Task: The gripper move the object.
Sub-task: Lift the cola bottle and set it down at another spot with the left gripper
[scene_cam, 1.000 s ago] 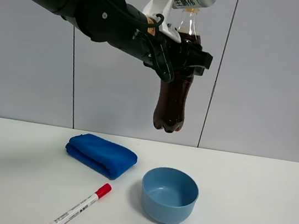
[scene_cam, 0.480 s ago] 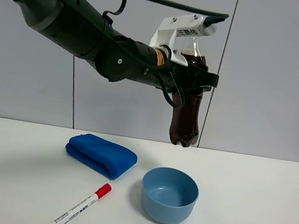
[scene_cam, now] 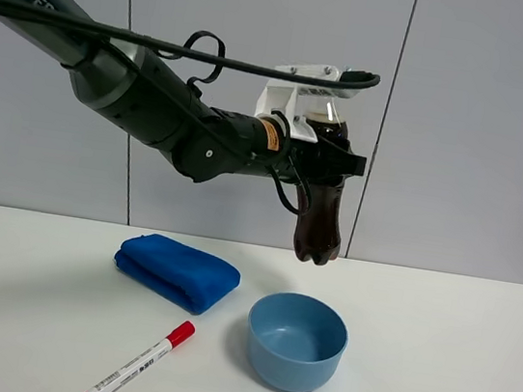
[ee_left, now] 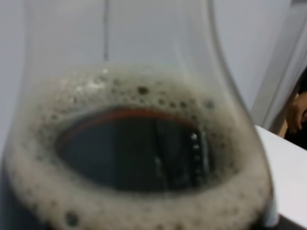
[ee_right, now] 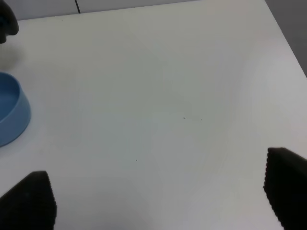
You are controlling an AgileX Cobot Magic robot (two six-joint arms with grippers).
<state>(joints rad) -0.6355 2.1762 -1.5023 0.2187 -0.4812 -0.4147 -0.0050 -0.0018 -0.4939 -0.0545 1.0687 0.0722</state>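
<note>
Bottle (scene_cam: 319, 229) clamped by left gripper (scene_cam: 329, 165), suspended over table (scene_cam: 434, 357) (cola foaming). If lowered here, bowl (scene_cam: 295, 343) rim possibly struck; bottle tipped, grip lost.

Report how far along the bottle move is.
Done: the cola bottle is off the table, clamped in the left gripper. In hand: it hangs upright in the air, with the blue bowl below it in the high view. Left: setting it down and letting go; no part of it touches the table yet.
</note>
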